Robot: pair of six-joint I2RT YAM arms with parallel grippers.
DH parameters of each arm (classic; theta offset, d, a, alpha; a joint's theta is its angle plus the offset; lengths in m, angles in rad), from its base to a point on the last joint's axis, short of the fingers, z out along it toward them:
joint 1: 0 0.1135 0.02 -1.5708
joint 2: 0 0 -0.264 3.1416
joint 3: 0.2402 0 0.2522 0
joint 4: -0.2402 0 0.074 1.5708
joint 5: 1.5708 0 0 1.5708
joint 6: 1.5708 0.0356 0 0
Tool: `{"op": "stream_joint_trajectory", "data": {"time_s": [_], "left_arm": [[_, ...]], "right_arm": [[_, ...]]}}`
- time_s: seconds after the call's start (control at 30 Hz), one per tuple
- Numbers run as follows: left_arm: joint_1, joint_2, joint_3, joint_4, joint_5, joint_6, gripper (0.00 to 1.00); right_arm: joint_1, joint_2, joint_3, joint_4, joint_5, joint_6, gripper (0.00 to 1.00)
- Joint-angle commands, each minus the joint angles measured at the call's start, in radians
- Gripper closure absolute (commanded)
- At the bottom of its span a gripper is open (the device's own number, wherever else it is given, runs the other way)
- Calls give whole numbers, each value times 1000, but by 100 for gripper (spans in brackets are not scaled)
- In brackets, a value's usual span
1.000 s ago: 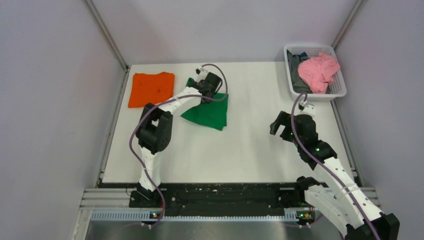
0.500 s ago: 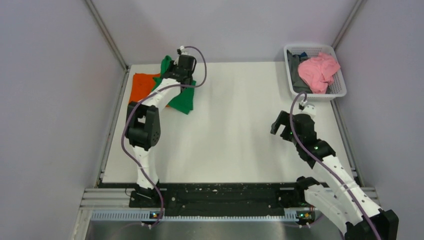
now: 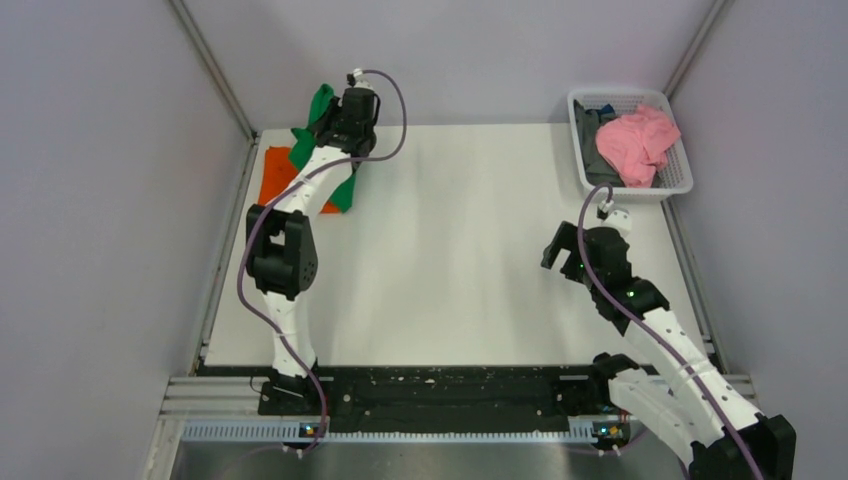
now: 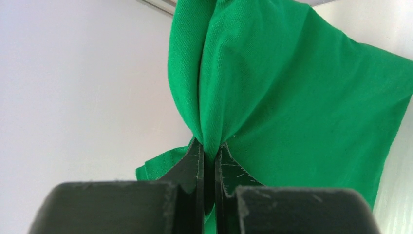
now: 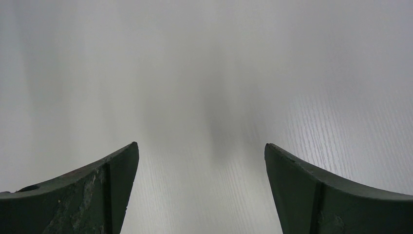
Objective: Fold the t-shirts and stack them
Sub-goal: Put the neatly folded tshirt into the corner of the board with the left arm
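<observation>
A folded orange t-shirt (image 3: 272,176) lies flat on the bench (image 3: 480,250). Above it, the left gripper (image 4: 208,151) pinches the bunched green t-shirt (image 4: 292,87), not yet stacked. The right gripper (image 5: 200,146) hangs spread and empty, well apart from the orange t-shirt.

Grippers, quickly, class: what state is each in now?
Left gripper: closed on the bright green cloth t-shirt.
Right gripper: open, holding nothing.

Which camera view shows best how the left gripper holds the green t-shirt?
Left wrist: the left gripper is shut on a bunched fold of the green t-shirt. Top external shows the shirt hanging over the orange t-shirt, grip hidden. Right wrist shows none of it.
</observation>
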Motion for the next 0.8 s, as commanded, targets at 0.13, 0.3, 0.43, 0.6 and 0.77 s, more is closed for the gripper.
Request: {"op": "stream_joint_trajectory", "data": {"time_s": [0.13, 0.3, 0.43, 0.6, 0.77], "left_arm": [[32, -83, 67, 16, 21, -12, 100], [70, -68, 67, -1, 40, -39, 100], [118, -54, 55, -31, 112, -86, 100], [194, -22, 35, -56, 254, -170, 100], [264, 38, 31, -38, 348, -206, 100]], "right_arm": [[-8, 5, -4, 21, 21, -3, 1], [-9, 13, -3, 23, 28, -4, 1], [-9, 24, -2, 24, 42, -4, 1], [-8, 45, 2, 22, 59, -11, 1], [-8, 74, 10, 23, 73, -20, 1]]}}
